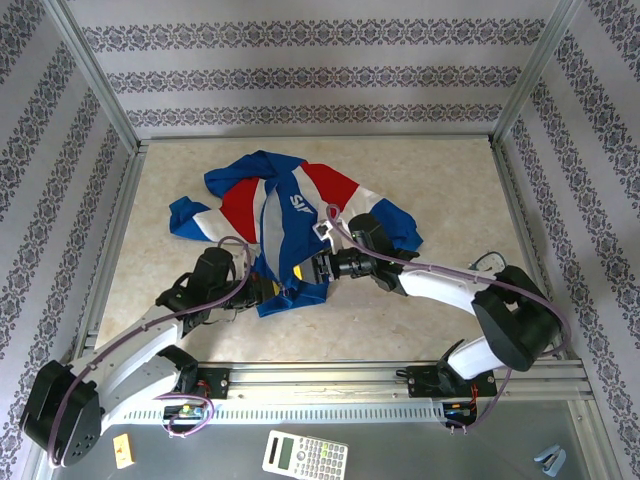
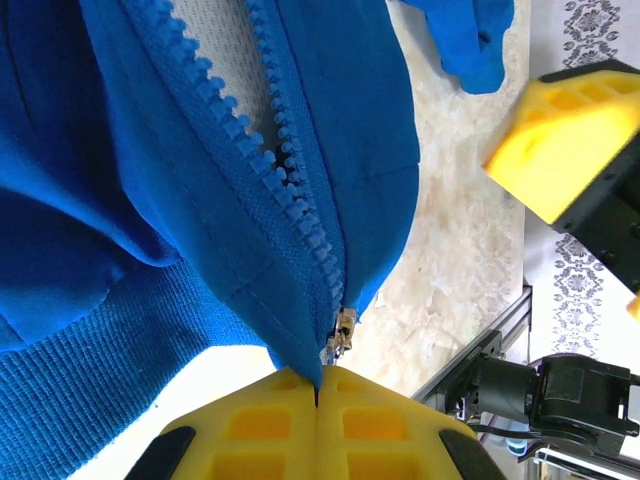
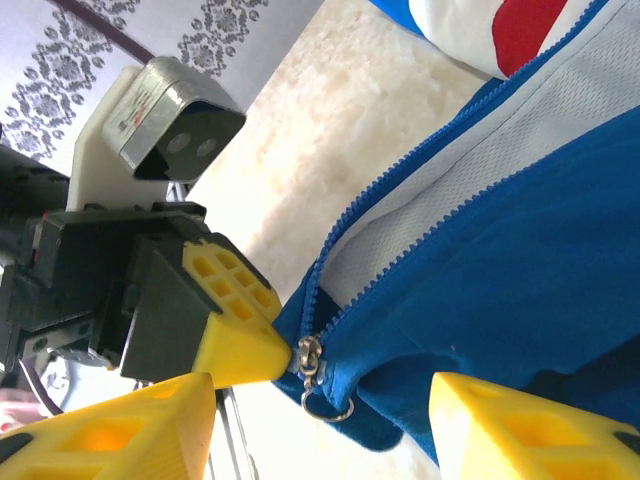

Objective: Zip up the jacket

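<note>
The blue jacket [image 1: 285, 205], with red and white panels, lies spread on the table, its lower hem toward the arms. My left gripper [image 2: 317, 385] is shut on the jacket's bottom hem corner, just below the metal zipper slider [image 2: 343, 333]; it also shows at the hem from above [image 1: 280, 290]. The zipper teeth [image 2: 285, 190] part above the slider over a grey mesh lining. My right gripper [image 3: 320, 420] stands open a little short of the slider [image 3: 311, 357] and its ring pull [image 3: 328, 405], with neither finger [image 3: 110, 430] touching. From above, the right gripper [image 1: 318, 266] sits at the hem.
The left gripper's yellow fingertips [image 3: 235, 320] sit tight beside the slider, nearer my right gripper's left finger than its other one. An aluminium rail [image 1: 400, 378] runs along the near table edge. A calculator [image 1: 305, 456] lies in front of it. Patterned walls enclose the table.
</note>
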